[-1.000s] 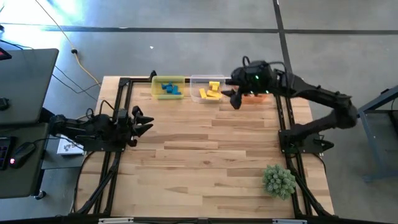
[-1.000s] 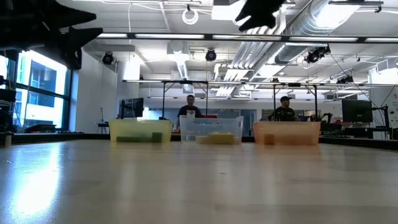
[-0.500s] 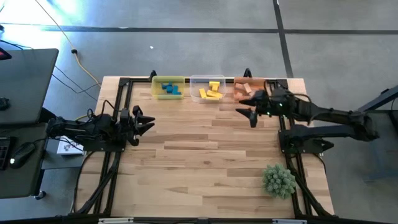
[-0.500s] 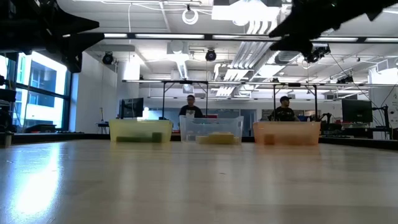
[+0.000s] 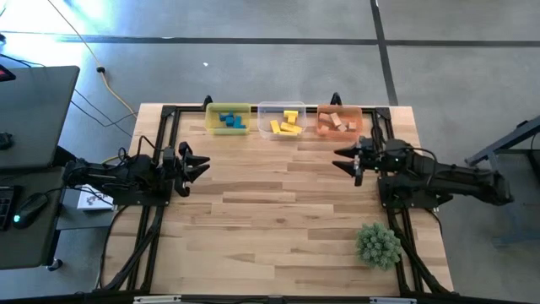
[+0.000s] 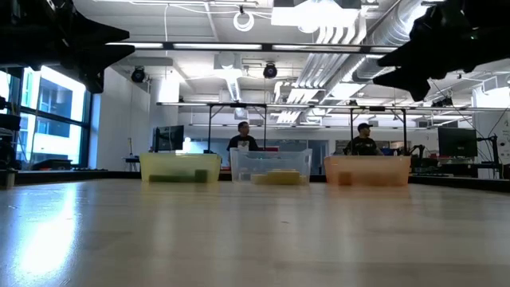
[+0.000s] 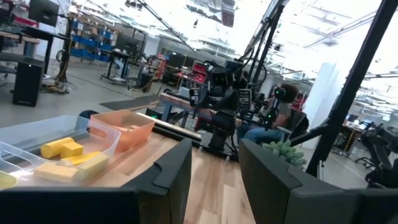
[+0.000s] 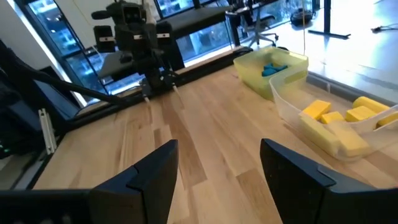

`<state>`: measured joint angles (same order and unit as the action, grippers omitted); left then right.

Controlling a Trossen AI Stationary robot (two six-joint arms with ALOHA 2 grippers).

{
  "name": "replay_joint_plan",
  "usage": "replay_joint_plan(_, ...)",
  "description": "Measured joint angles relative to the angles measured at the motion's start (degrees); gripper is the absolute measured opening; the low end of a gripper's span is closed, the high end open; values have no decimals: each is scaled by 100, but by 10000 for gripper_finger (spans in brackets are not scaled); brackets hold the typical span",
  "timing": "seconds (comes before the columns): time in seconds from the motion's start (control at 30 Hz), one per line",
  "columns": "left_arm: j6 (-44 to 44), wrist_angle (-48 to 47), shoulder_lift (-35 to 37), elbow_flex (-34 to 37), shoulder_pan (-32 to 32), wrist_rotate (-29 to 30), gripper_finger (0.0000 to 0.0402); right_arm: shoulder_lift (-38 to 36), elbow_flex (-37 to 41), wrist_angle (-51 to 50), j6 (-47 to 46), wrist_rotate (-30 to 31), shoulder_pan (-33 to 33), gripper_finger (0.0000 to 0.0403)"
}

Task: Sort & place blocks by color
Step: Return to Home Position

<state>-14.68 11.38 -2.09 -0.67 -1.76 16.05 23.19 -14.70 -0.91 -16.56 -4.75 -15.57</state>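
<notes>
Three bins stand in a row at the table's far edge. The yellow bin (image 5: 228, 118) holds blue blocks (image 8: 273, 67), the clear bin (image 5: 283, 122) yellow blocks (image 8: 339, 127), and the orange bin (image 5: 340, 121) tan blocks (image 5: 342, 123). My left gripper (image 5: 196, 165) hovers open near the table's left edge, level and pointing across the table, with nothing between its fingers (image 7: 177, 171). My right gripper (image 5: 344, 159) hovers open near the right edge, just in front of the orange bin, pointing toward the left arm, also with nothing in it.
A spiky green plant ball (image 5: 378, 245) sits at the table's near right corner. Black frame rails (image 5: 160, 152) run along the left and right edges. The broad wooden middle of the table (image 5: 270, 203) is bare. People sit at desks beyond the far edge (image 6: 243, 137).
My right gripper has drawn back from above the orange bin toward the table's right and near edges, sinking lower and tipping up toward level. The tan blocks in the orange bin, which it hid before, now show. My left arm has kept still.
</notes>
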Motion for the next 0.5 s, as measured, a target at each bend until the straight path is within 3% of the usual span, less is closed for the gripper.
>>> replay_joint_plan(0.5,-11,0,0,-2,0,0,123,-1570,1125,371,-548,-331,-1,216)
